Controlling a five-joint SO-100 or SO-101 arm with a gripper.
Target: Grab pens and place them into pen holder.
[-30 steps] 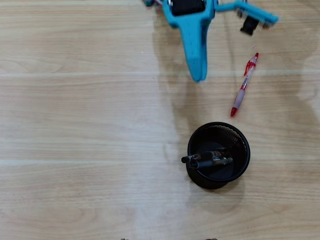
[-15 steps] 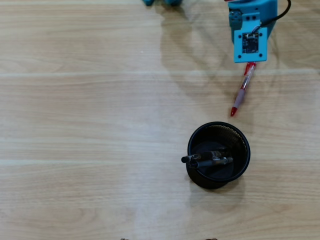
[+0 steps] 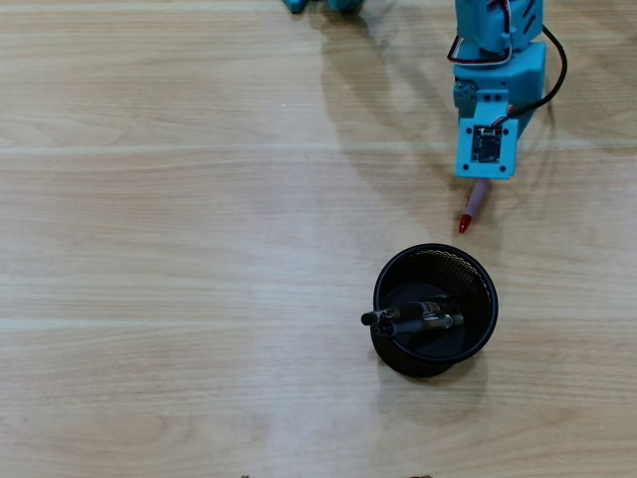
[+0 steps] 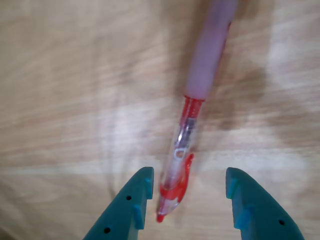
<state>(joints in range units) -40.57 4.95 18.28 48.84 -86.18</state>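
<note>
A red-and-translucent pen (image 4: pixel 192 120) lies flat on the wooden table. In the overhead view only its red tip end (image 3: pixel 472 209) shows below my blue arm. My gripper (image 4: pixel 189 186) hangs right above the pen's clip end, open, with one teal finger (image 4: pixel 135 200) on each side of it and no contact visible. The overhead view hides the fingers under the wrist block (image 3: pixel 488 139). The black mesh pen holder (image 3: pixel 434 309) stands below the pen in the overhead view, with dark pens (image 3: pixel 413 319) lying across its inside.
Bare light wood table (image 3: pixel 159 249) stretches around the holder and to the left. Part of the arm's blue base (image 3: pixel 323 4) shows at the top edge of the overhead view.
The arm swung from the top centre to the right and came down over the red pen, covering most of it. Pen and holder have not moved.
</note>
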